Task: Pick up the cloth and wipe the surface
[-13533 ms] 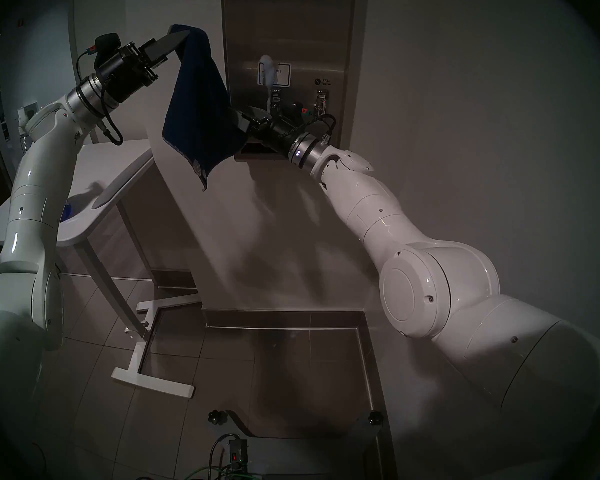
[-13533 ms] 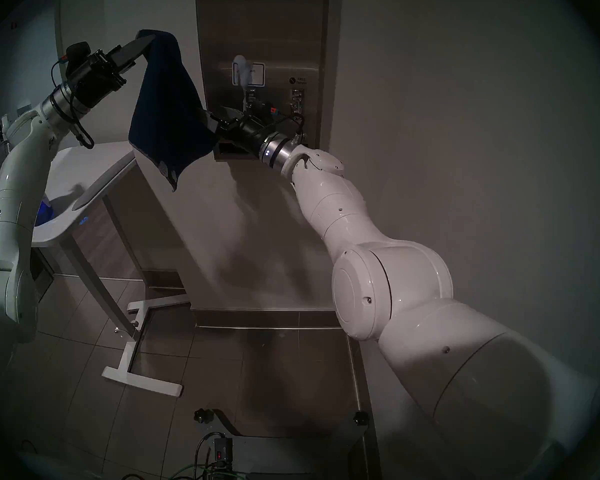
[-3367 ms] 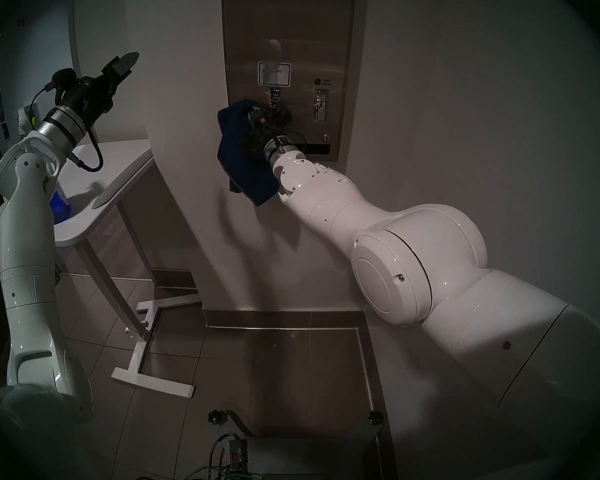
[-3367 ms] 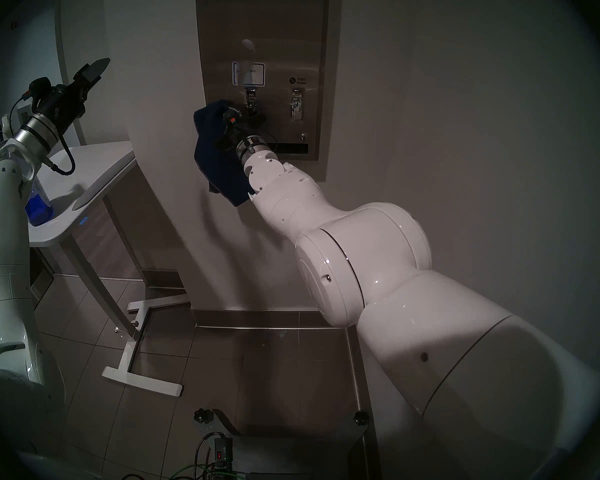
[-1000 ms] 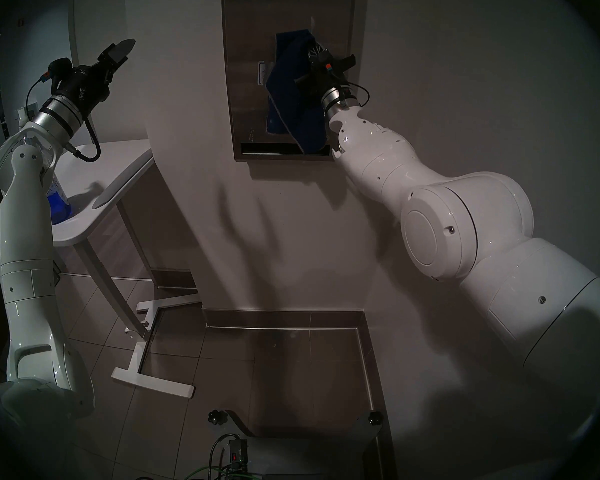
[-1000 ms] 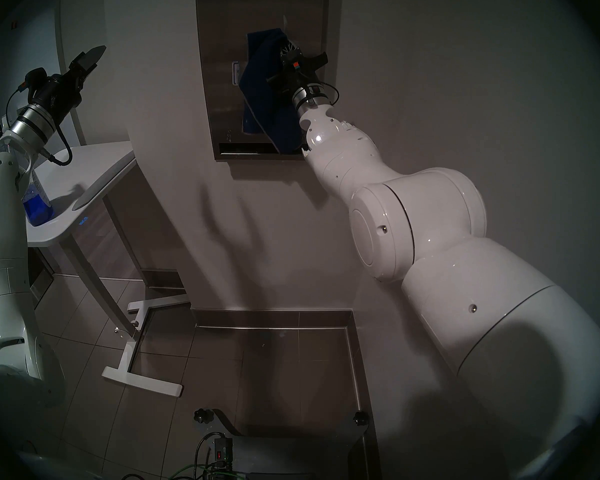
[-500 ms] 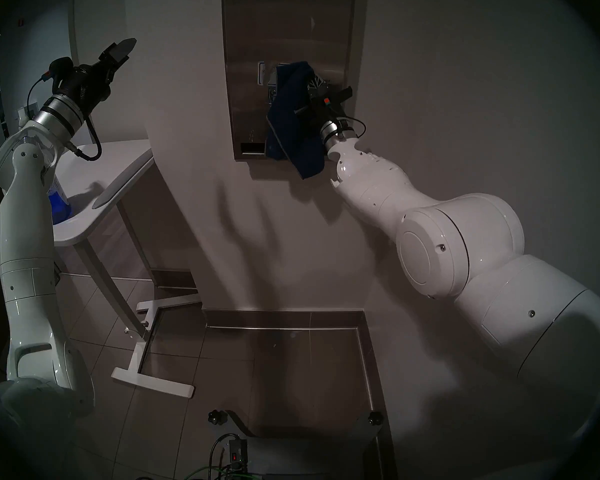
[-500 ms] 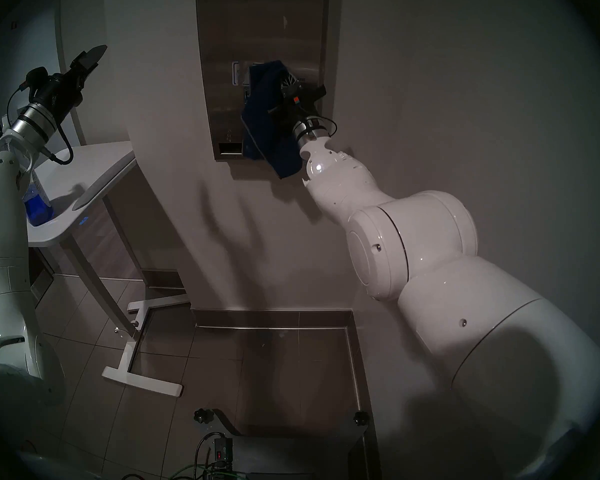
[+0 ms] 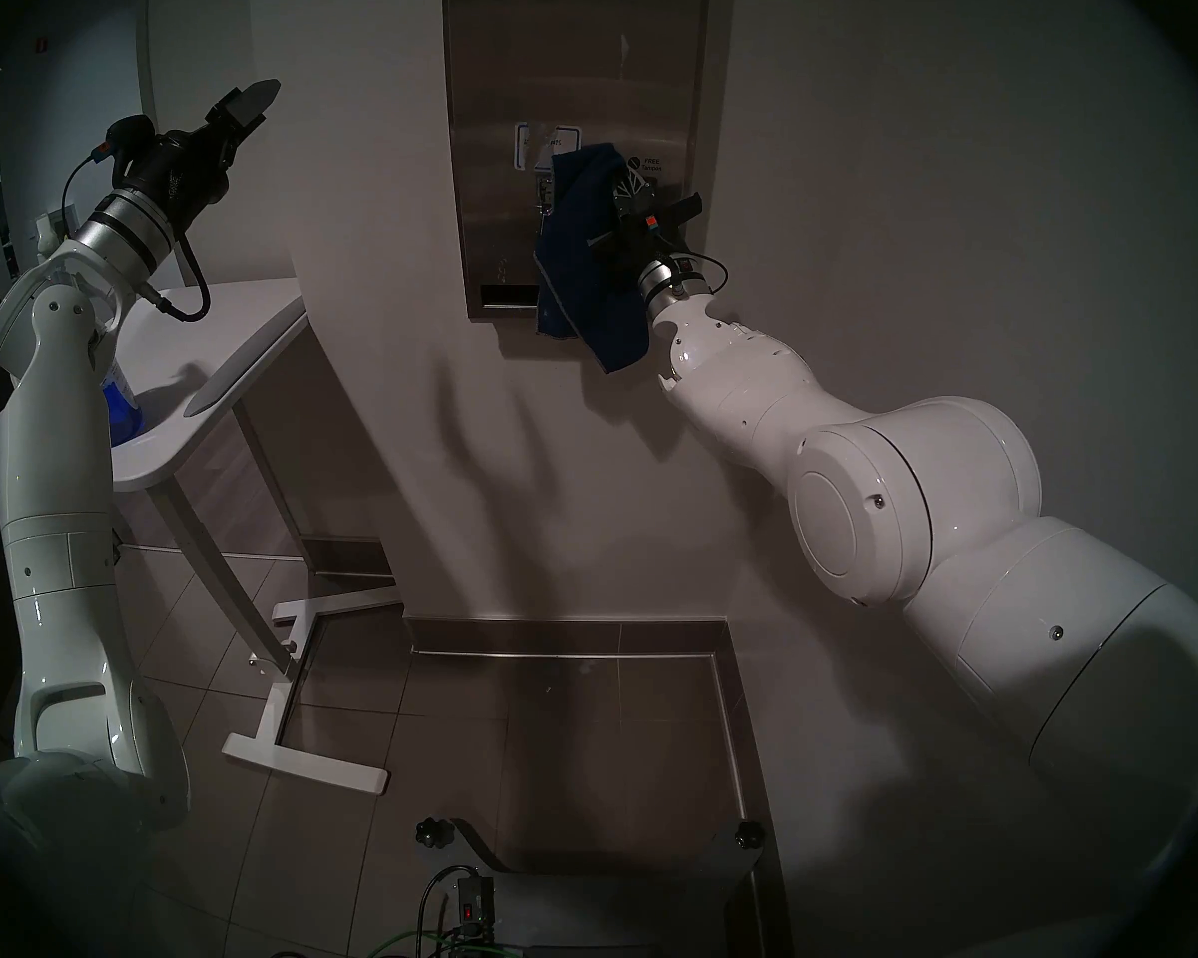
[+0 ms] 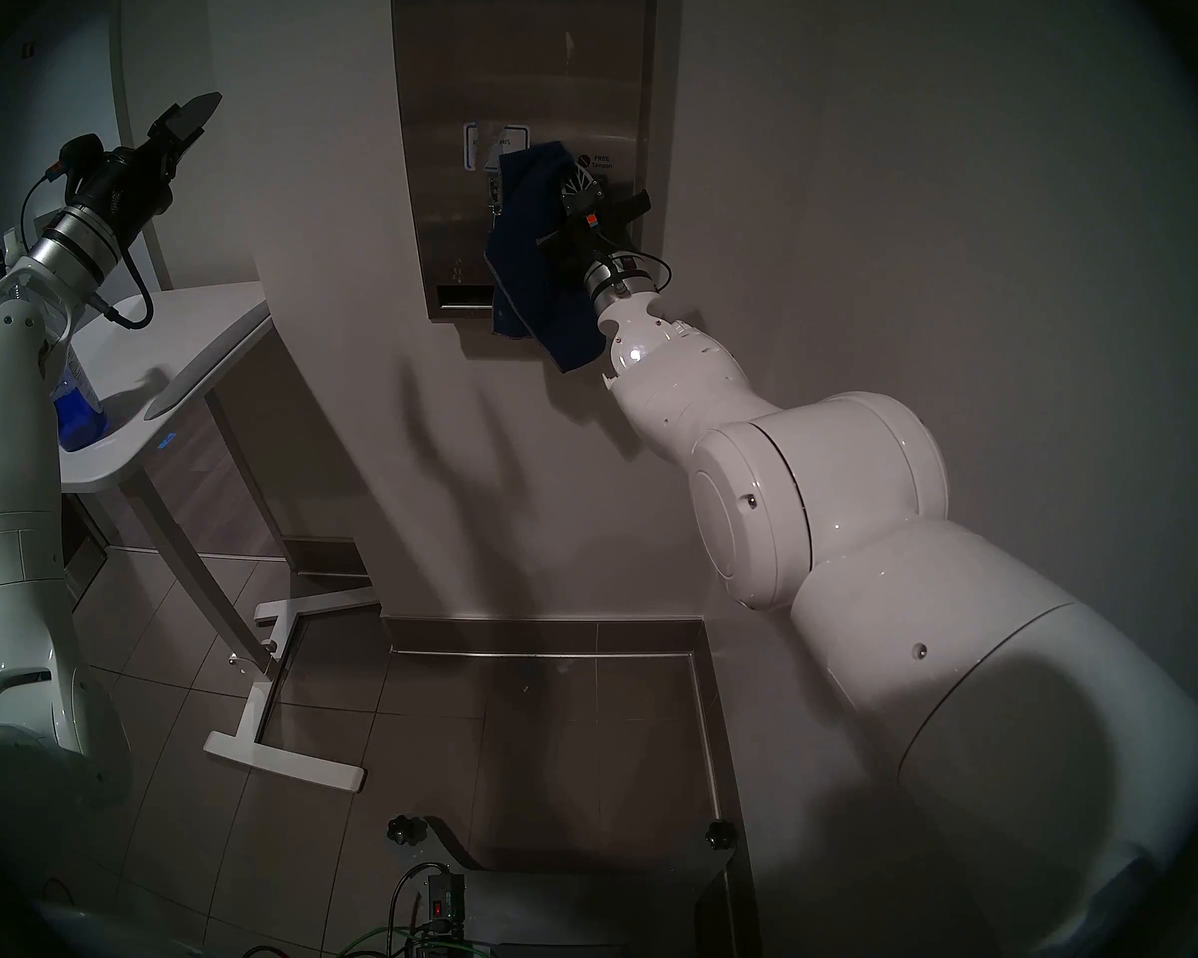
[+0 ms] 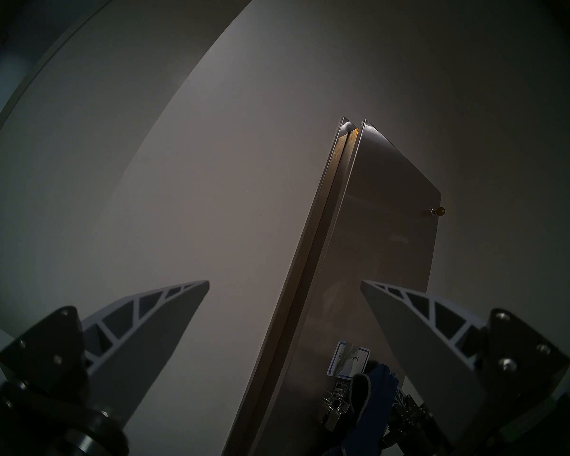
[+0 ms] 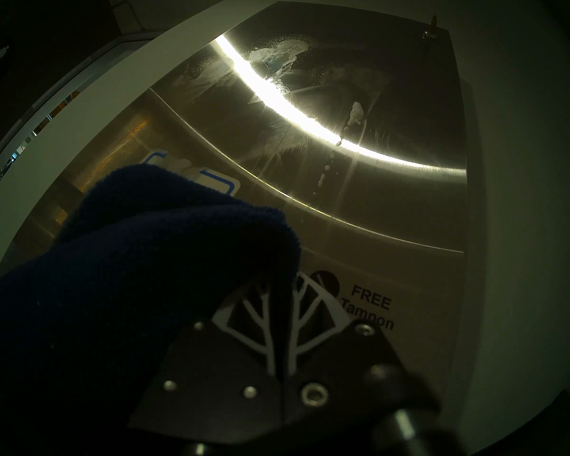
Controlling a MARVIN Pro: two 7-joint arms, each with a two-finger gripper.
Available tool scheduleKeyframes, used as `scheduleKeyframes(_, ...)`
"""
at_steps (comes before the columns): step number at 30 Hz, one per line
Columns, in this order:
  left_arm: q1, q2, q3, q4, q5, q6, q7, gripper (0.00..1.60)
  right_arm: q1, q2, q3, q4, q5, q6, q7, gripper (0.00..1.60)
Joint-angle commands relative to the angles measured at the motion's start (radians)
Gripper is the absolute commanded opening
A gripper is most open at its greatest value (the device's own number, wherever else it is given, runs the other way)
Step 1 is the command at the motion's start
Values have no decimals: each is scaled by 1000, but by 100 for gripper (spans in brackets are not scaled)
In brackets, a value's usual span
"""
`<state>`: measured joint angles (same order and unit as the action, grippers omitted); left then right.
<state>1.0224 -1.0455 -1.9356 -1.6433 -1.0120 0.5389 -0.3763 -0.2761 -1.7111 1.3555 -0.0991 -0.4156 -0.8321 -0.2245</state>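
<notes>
Cloth (image 9: pixel 586 244) picked up, clamped in right gripper (image 12: pixel 282 290), pressed on right half of dispenser front (image 9: pixel 499 72). White smears (image 12: pixel 277 55) remain higher up. Left gripper (image 11: pixel 283 284) idle, spread wide.

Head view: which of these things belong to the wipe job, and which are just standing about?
In the job:
- cloth, dark blue, clamped in the right gripper
- steel dispenser front, with residue streaks left on its upper part

Standing about:
- left gripper, open and empty
- white table
- blue bottle on that table
</notes>
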Motion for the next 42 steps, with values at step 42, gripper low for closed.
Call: scheduleKeyframes(42,-29,10,-15,-16,-7,-11,-4,160,264,44,63,-188,15,209,5,0)
